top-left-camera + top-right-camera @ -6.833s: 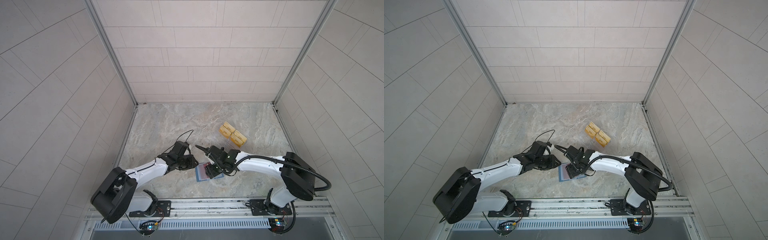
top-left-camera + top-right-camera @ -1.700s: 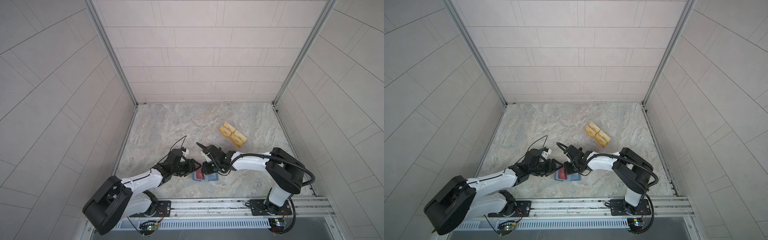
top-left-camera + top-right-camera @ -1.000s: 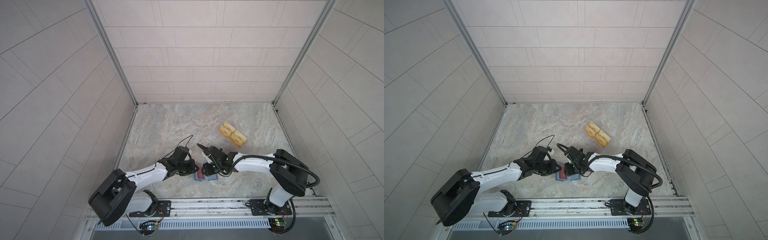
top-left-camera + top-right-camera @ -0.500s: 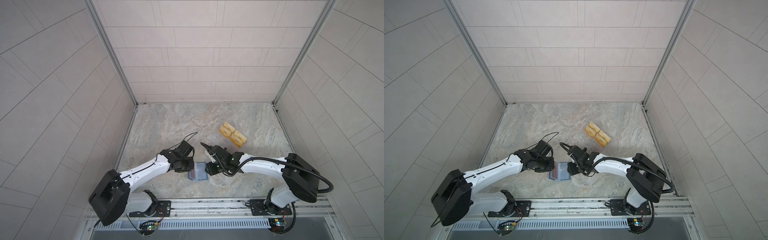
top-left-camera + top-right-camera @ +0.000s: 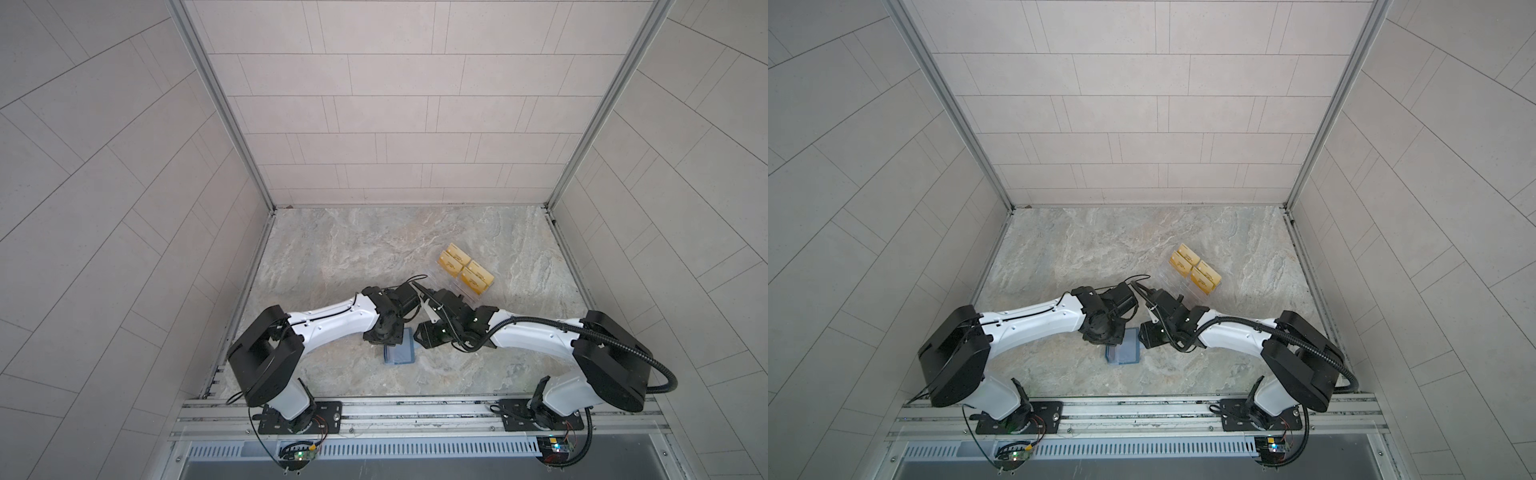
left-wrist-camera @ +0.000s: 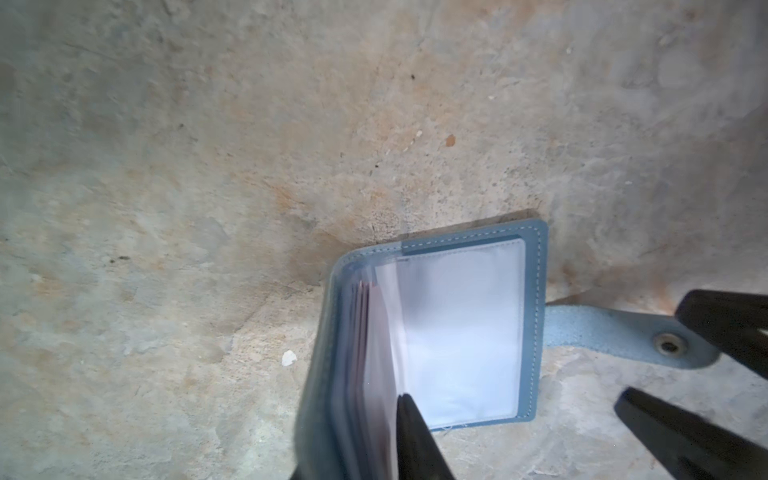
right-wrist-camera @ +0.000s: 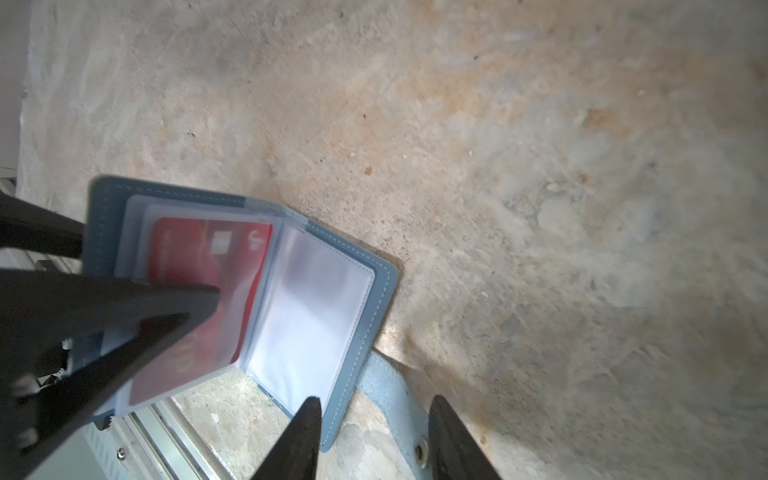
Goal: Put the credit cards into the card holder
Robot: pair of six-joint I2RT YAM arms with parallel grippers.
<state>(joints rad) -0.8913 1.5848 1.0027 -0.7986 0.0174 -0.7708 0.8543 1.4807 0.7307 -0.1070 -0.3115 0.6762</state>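
The slate-blue card holder (image 5: 400,353) (image 5: 1124,349) lies on the stone table between both arms. It is half open in the left wrist view (image 6: 457,332), its left cover raised and blurred. A red credit card (image 7: 208,257) sits inside a clear sleeve of that raised half. My left gripper (image 6: 353,436) (image 5: 384,337) has its jaws apart around the raised cover and sleeves. My right gripper (image 7: 374,399) (image 5: 424,337) is open over the holder's edge, with the snap strap (image 7: 395,399) lying loose between its fingers.
A clear acrylic rack with gold-yellow cards (image 5: 465,272) (image 5: 1196,270) stands just behind the right gripper. Tiled walls close in the table on three sides. The metal rail (image 5: 415,411) with both arm bases runs along the front edge.
The left gripper's jaws have spread from shut. The holder's left half has swung up, so the red card no longer shows from above. The left gripper has moved to the right.
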